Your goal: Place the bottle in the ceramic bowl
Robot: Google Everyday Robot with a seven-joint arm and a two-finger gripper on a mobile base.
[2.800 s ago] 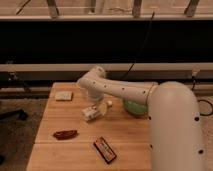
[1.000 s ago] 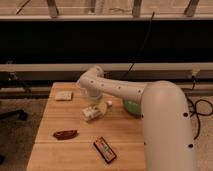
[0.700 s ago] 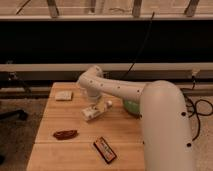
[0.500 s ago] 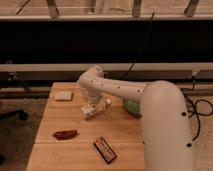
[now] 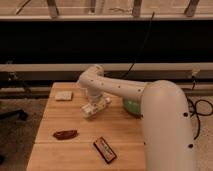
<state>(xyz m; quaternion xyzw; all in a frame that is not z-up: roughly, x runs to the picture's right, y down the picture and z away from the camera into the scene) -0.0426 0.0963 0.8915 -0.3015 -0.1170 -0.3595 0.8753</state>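
The small white bottle (image 5: 95,107) with a dark-and-tan label lies tilted on the wooden table (image 5: 52,150), near its middle. My gripper (image 5: 96,99) sits right over the bottle's upper side, at the end of my white arm (image 5: 120,89), and hides part of it. The green ceramic bowl (image 5: 131,106) stands to the right of the bottle, at the table's right side. My arm's large white body covers most of the bowl.
A tan square item (image 5: 63,95) lies at the table's back left. A dark reddish-brown piece (image 5: 65,134) lies at the front left. A flat dark rectangular packet (image 5: 105,149) lies at the front middle. A black cable (image 5: 140,50) hangs behind the table.
My arm has barely moved and the gripper has nearly closed over the bottle. The bottle has shifted only slightly. The other items have not moved.
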